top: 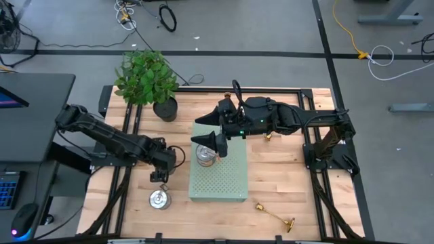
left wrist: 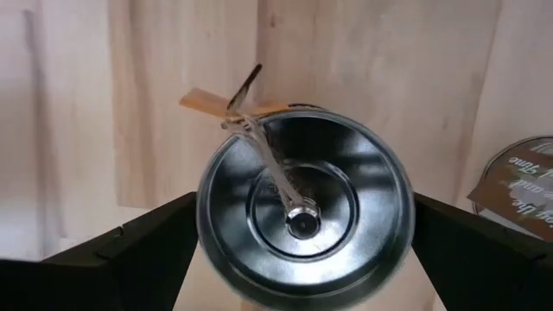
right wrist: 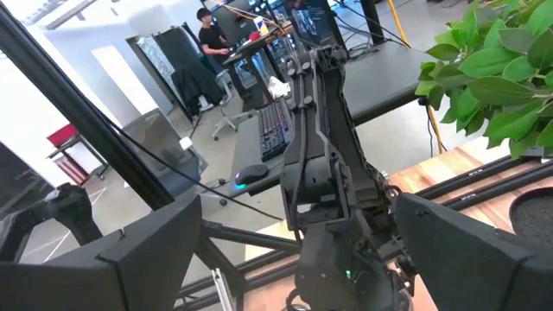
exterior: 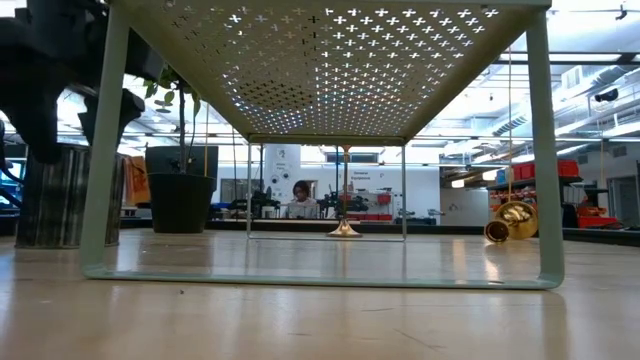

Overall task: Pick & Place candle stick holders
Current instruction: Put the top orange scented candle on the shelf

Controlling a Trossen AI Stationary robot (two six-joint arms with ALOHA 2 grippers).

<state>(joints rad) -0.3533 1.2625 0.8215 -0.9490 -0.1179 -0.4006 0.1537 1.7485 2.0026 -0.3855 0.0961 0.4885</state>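
Note:
One brass candle stick holder (top: 274, 215) lies on its side near the table's front right; it also shows in the low view (exterior: 510, 220). A second (top: 269, 135) peeks out beside my right arm. One stands upright far back in the low view (exterior: 344, 228). My right gripper (top: 209, 132) is open and empty above a silver tin (top: 205, 156) on the green perforated stand (top: 224, 183). My left gripper (top: 159, 176) is open over another silver tin (left wrist: 302, 207), its fingers on either side of the rim. That tin stands on the table (top: 160, 198). My left gripper comes at the closed silver tin from above, one finger (left wrist: 130, 250) on each side of its rim (left wrist: 207, 199). I cannot tell whether the fingers touch it. The tin stands upright on the table (exterior: 60, 195).
A potted plant (top: 146, 78) stands at the far left of the table. Another tin with a lettered tag stands beside the left tin. The green stand fills the table's middle. People sit at desks in the room beyond.

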